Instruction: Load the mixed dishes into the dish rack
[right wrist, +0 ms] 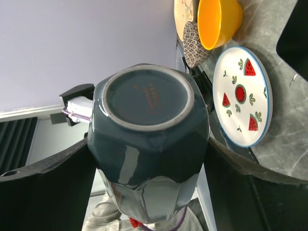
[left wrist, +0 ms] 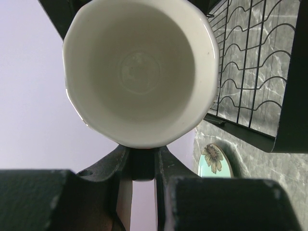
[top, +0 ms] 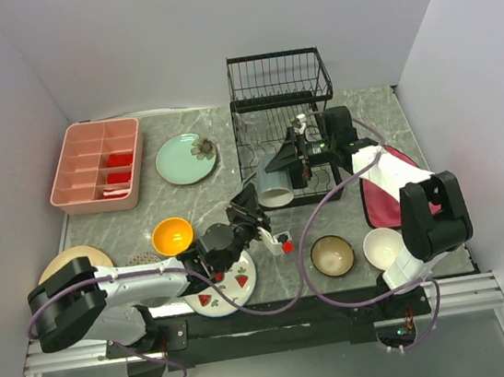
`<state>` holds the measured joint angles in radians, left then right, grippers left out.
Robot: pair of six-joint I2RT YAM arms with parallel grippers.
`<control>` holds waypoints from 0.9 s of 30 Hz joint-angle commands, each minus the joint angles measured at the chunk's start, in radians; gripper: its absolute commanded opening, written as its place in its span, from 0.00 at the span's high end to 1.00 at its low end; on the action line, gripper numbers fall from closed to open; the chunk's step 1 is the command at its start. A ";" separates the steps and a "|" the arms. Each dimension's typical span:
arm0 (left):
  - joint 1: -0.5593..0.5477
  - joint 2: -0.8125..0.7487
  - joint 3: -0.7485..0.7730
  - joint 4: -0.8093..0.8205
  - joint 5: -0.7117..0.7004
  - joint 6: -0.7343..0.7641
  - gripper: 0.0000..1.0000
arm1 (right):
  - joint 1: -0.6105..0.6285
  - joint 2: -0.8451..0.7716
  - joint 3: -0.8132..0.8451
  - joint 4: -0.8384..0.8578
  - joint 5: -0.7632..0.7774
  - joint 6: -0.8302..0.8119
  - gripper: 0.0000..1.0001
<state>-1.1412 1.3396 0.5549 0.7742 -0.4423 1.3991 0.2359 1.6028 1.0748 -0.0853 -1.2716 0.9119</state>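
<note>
left arm (top: 143,282) white links, black joints | right arm (top: 405,224) same | purple cables (top: 317,222)

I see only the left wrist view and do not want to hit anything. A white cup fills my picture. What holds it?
Observer: The right tool holds this mug, with one finger on each side of its dark outer wall.
Operator: Where is it compared to the rack?
Observer: In the top view it is at the front left corner of the dish rack.
Operator: What lies under my arm?
Observer: The watermelon plate lies on the table under the left wrist.
</note>
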 commanded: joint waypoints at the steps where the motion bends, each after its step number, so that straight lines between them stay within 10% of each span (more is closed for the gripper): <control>1: -0.017 -0.033 0.056 0.125 0.033 -0.020 0.81 | 0.008 -0.023 0.074 -0.045 0.056 -0.091 0.36; 7: 0.014 -0.157 -0.035 0.091 -0.042 -0.069 0.24 | 0.010 -0.079 0.215 -0.418 0.222 -0.609 0.50; 17: 0.000 -0.620 -0.081 -0.542 -0.133 -0.377 0.18 | 0.065 -0.302 -0.068 -0.069 0.595 -0.877 0.55; 27: 0.054 -0.637 -0.052 -0.589 -0.171 -0.413 0.17 | 0.115 -0.206 -0.173 0.409 0.986 -0.875 0.59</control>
<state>-1.0954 0.6979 0.4652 0.2035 -0.5919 1.0302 0.3233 1.3655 0.8631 -0.0090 -0.4561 0.0719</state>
